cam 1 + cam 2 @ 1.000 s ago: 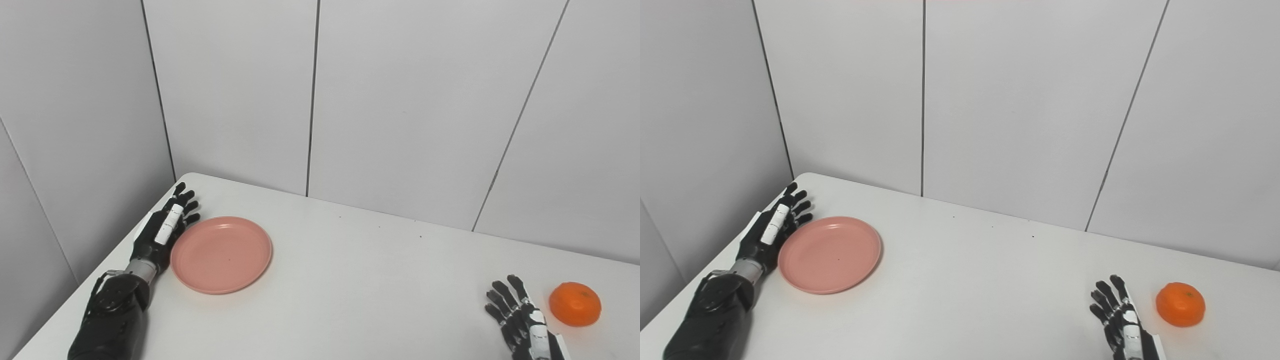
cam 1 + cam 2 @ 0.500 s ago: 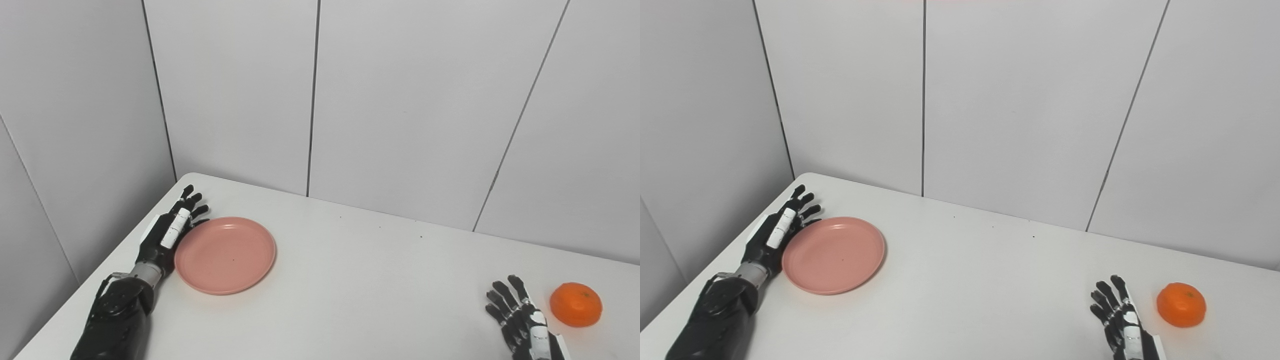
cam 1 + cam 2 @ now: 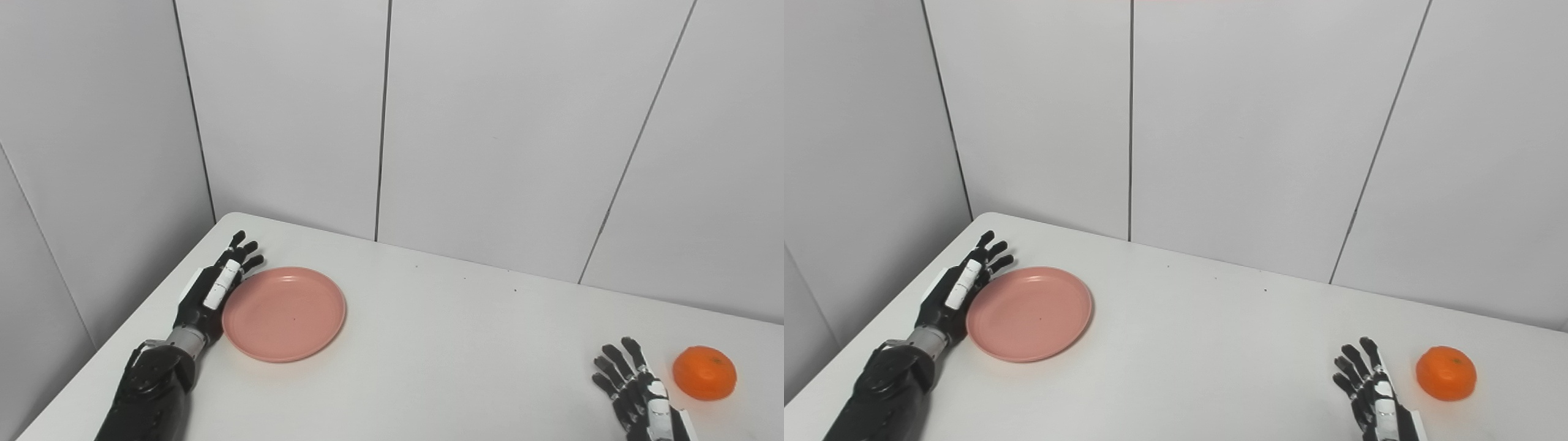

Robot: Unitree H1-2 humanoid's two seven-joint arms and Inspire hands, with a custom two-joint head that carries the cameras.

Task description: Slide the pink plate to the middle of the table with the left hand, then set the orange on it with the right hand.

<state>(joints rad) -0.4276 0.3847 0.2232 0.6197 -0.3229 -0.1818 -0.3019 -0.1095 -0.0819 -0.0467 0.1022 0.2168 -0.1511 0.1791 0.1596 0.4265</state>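
Note:
The pink plate lies flat on the white table at its left side. My left hand is open, fingers stretched out, its side pressed against the plate's left rim. The orange sits near the table's right end. My right hand rests open on the table just left of the orange, apart from it, with its wrist cut off by the picture's bottom edge.
Grey panelled walls stand behind the table and along its left side. The table's left edge runs close beside my left arm. Bare tabletop stretches between the plate and the right hand.
My left hand has pushed the plate a little to the right, moving along with it. The right hand and the orange have stayed where they were.

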